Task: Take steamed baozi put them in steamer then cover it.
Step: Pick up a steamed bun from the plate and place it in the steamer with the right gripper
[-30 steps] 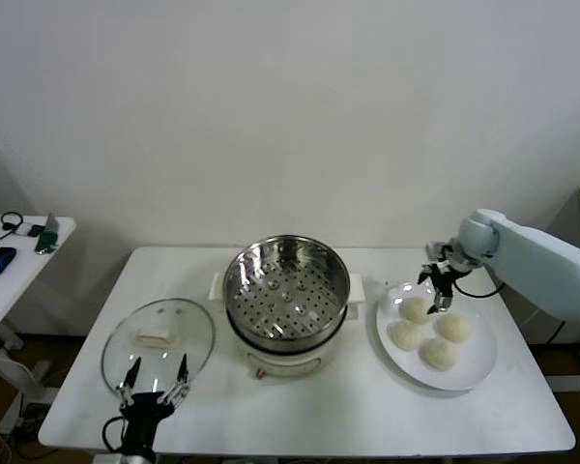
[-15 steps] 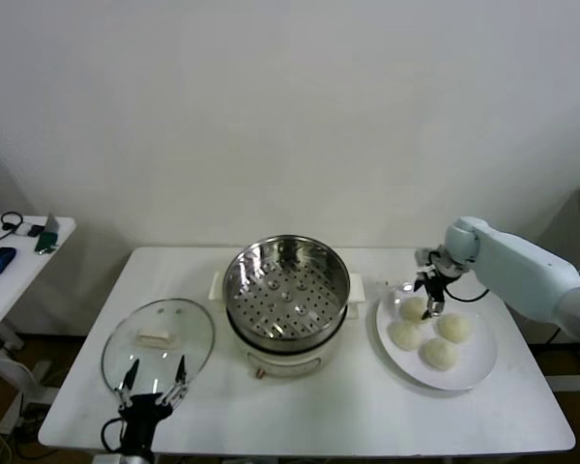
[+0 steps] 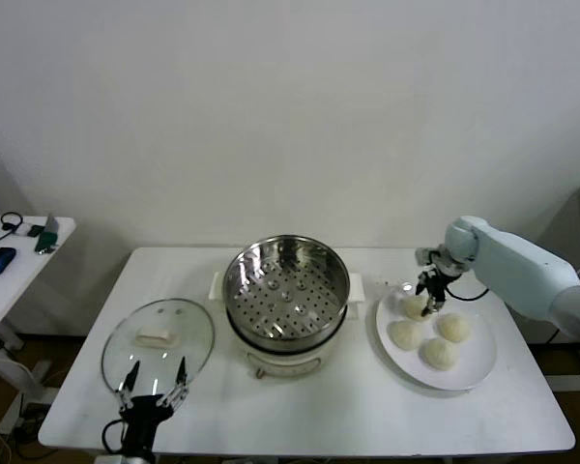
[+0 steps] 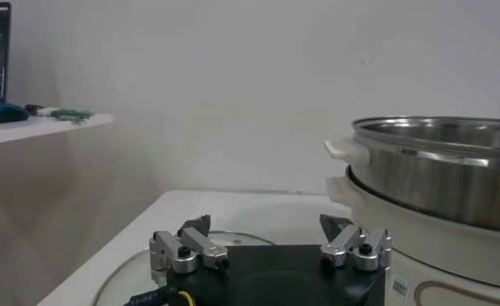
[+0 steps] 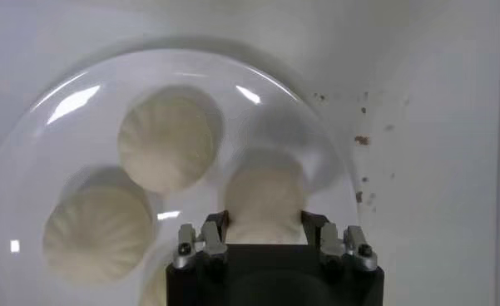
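Four white baozi lie on a white plate (image 3: 478, 372) at the right of the table. My right gripper (image 3: 429, 298) is down on the back-left baozi (image 3: 412, 306). In the right wrist view its fingers press both sides of that baozi (image 5: 264, 195), which still rests on the plate (image 5: 91, 91). The steamer (image 3: 286, 290) stands open at the table's middle, with its perforated tray bare. The glass cover (image 3: 159, 338) lies flat at the front left. My left gripper (image 3: 155, 382) is open and empty at the cover's near edge; its wrist view shows the steamer (image 4: 433, 166) beside it.
The other three baozi (image 3: 404, 333) (image 3: 452, 328) (image 3: 438, 353) lie close to the held one. A small side table (image 3: 19, 261) with gadgets stands at the far left. A white wall lies behind the table.
My right gripper moved left and down onto the back-left baozi, then closed on it. The left arm has not moved.
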Robot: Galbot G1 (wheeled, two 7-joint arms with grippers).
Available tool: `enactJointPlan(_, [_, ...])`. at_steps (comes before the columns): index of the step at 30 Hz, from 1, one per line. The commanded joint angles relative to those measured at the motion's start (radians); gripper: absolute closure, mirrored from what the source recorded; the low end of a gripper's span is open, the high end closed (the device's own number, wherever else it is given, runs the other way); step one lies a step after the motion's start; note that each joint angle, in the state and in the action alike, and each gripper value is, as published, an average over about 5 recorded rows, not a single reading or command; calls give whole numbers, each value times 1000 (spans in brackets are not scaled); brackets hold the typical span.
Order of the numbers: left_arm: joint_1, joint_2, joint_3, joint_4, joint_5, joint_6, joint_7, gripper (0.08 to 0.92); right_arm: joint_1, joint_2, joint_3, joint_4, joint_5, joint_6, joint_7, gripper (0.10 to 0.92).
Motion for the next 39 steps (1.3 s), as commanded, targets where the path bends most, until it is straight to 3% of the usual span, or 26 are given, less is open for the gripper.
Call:
enactJointPlan(1, [4,-3,1,-7,2,0,-4,177,164,-49,-131,154,40,54,-2,413])
enactJointPlan(10, [11,-6,10,-16,14,-2,-14,177,613,-34,-339,355,213,289,-30,412])
enactJointPlan(15, [11,-3,17,-20,14,-3,-14,177,794,71,-393,444,286,403,-44,412])
enactJointPlan(23, [10,-3,20,-28,14,-6,-13,177,817,288,-438,530,252,555,-33,414])
enactJointPlan(30, [15,2,22,-37,16,-9,-13,177,619,403,-409,419,47,628,18,414])
enactJointPlan(39, [15,12,21,-21,13,-23,-21,177,387,500,-344,119,-137,700,101,414])
